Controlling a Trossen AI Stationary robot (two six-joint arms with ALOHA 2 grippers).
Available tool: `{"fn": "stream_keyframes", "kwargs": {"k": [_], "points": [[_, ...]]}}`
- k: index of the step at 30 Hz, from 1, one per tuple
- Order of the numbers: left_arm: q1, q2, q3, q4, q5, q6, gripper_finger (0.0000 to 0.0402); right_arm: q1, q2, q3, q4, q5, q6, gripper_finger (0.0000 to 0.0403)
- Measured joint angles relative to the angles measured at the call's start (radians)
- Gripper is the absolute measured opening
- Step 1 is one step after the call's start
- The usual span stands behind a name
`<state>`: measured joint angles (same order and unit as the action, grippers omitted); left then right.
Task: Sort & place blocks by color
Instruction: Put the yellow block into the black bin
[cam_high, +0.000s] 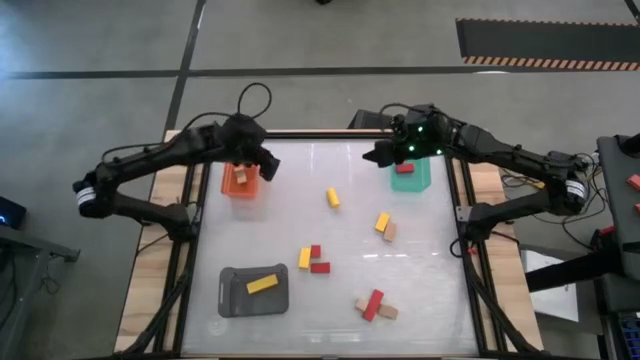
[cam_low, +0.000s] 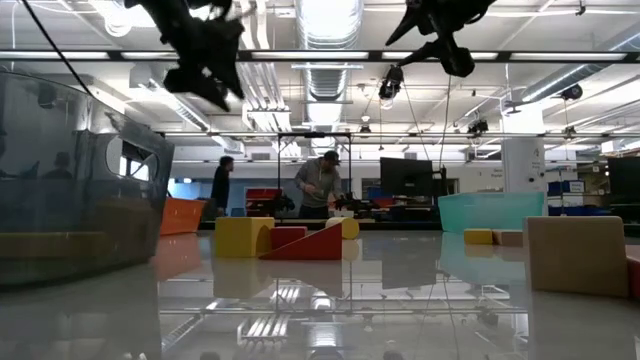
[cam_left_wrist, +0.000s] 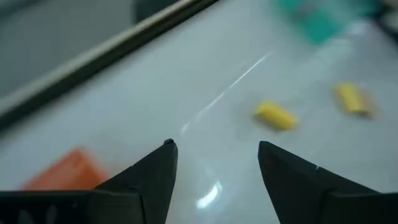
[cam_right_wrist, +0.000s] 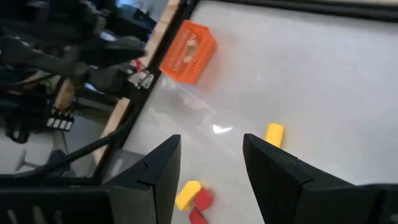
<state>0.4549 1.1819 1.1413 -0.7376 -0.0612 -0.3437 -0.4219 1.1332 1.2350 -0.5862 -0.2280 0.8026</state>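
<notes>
Orange tray (cam_high: 241, 182) sits far left on your table with a tan block (cam_high: 241, 176) in it; your left gripper (cam_high: 268, 166) hovers just beside its right edge, fingers (cam_left_wrist: 155, 171) spread and holding nothing; green tray (cam_high: 410, 175) sits far right with a red block (cam_high: 404, 169) inside, and your right gripper (cam_high: 372, 156) hangs just off its left edge, fingers (cam_right_wrist: 158, 165) also parted and empty; grey tray (cam_high: 253, 291) lies near left with a yellow block (cam_high: 262, 284) in it. Loose blocks lie on the white table (cam_high: 330, 320): a yellow one (cam_high: 332, 197) in the middle, a yellow and tan pair (cam_high: 385, 226) to its right, a yellow-and-red cluster (cam_high: 313, 260) nearer you, and a red and tan group (cam_high: 375, 305) near right. Two people (cam_low: 318, 185) stand in the room beyond.
</notes>
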Motion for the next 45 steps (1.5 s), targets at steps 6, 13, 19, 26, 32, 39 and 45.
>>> {"fn": "stream_keyframes", "kwargs": {"k": [6, 13, 19, 26, 32, 39, 45], "points": [[-0.076, -0.098, -0.113, 0.220, 0.047, 0.116, 0.0208, 0.069, 0.074, 0.000, -0.001, 0.109, 0.123, 0.0164], [-0.146, -0.211, -0.300, 0.484, 0.086, -0.027, 0.0208, 0.119, 0.235, 0.004, -0.004, 0.131, 0.152, 0.0164], [-0.162, -0.283, -0.360, 0.586, 0.086, -0.134, 0.0208, 0.124, 0.377, 0.046, -0.024, 0.123, 0.146, 0.0164], [-0.161, -0.309, -0.358, 0.604, 0.081, -0.098, 0.0208, 0.129, 0.542, 0.140, -0.062, 0.124, 0.103, 0.0164], [-0.161, -0.303, -0.358, 0.599, 0.078, -0.095, 0.0208, 0.144, 0.647, 0.196, -0.086, 0.124, 0.103, 0.0164], [-0.161, -0.283, -0.359, 0.599, 0.077, -0.087, 0.0208, 0.165, 0.746, 0.251, -0.117, 0.174, 0.077, 0.0164], [-0.161, -0.281, -0.359, 0.598, 0.076, -0.087, 0.0208, 0.175, 0.788, 0.260, -0.118, 0.204, 0.088, 0.0164]]}}
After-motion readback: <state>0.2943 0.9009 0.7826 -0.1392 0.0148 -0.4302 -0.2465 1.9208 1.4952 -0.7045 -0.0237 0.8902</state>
